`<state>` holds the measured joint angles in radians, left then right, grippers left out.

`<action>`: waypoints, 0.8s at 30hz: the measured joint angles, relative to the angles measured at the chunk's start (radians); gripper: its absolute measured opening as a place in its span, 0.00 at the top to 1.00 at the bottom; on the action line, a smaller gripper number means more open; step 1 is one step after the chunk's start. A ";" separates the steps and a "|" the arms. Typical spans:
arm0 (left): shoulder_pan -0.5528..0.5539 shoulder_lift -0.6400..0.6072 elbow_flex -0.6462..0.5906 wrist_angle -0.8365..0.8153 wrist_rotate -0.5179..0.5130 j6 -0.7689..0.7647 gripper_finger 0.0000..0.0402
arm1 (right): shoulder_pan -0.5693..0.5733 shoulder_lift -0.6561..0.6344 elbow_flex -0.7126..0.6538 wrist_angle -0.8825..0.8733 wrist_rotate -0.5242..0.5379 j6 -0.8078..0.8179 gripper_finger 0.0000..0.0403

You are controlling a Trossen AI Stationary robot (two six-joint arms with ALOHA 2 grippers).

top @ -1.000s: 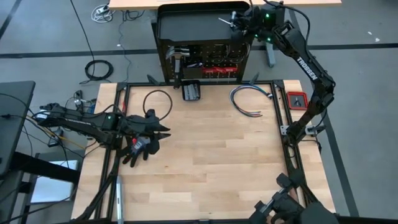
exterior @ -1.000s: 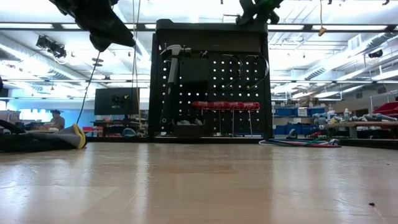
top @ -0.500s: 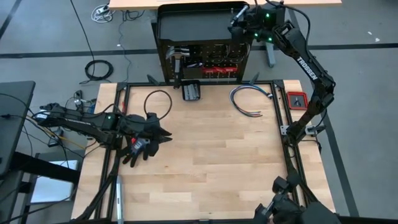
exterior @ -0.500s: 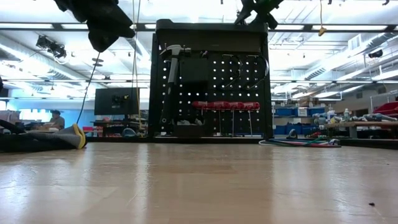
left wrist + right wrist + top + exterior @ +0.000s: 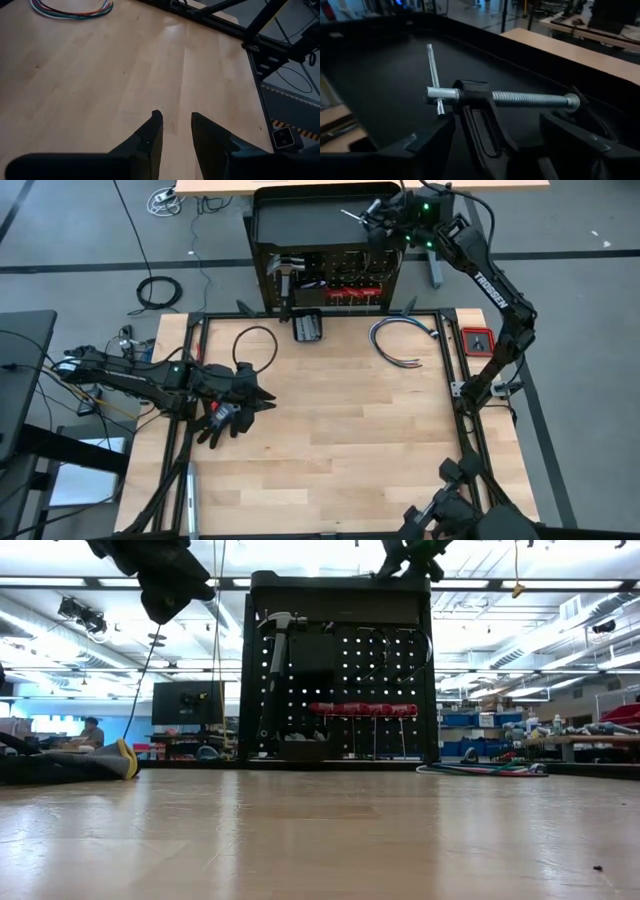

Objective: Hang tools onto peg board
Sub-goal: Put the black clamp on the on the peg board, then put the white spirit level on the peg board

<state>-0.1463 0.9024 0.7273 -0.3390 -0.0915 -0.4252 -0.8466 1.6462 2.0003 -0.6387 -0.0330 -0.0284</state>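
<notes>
Only my right wrist view shows the C-clamp [image 5: 490, 107] clearly: it sits between the right gripper's [image 5: 375, 218] spread fingers, above the stand's black tray [image 5: 300, 215]. I cannot tell whether they grip it. My left gripper [image 5: 176, 131] hovers part-open and empty over the table [image 5: 340, 420].

End effector [image 5: 176, 131]: left arm's, at 6 o'clock, fingers slightly apart, empty
Bench [image 5: 100, 85]: light wood
Cables [image 5: 70, 9]: coiled, 11 o'clock
</notes>
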 joint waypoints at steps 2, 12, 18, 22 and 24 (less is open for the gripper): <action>0.000 0.000 0.000 -0.001 0.000 0.000 0.73 | -0.001 0.001 0.000 -0.004 0.007 -0.019 0.24; 0.004 0.000 0.000 -0.282 0.136 -0.052 0.73 | 0.016 0.005 0.000 0.032 0.020 -0.131 0.19; 0.004 -0.004 0.004 -0.422 0.214 -0.077 0.73 | 0.005 0.004 0.000 0.029 0.015 0.089 0.23; 0.004 -0.004 0.005 -0.538 0.303 -0.119 0.73 | 0.026 0.001 0.000 0.016 -0.105 0.096 0.25; 0.001 -0.006 0.005 -0.608 0.314 -0.145 0.73 | 0.059 0.000 0.000 0.000 -0.143 0.076 0.26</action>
<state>-0.1455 0.8963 0.7322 -0.9472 0.2222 -0.5702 -0.7872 1.6460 2.0006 -0.6389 -0.1760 0.0478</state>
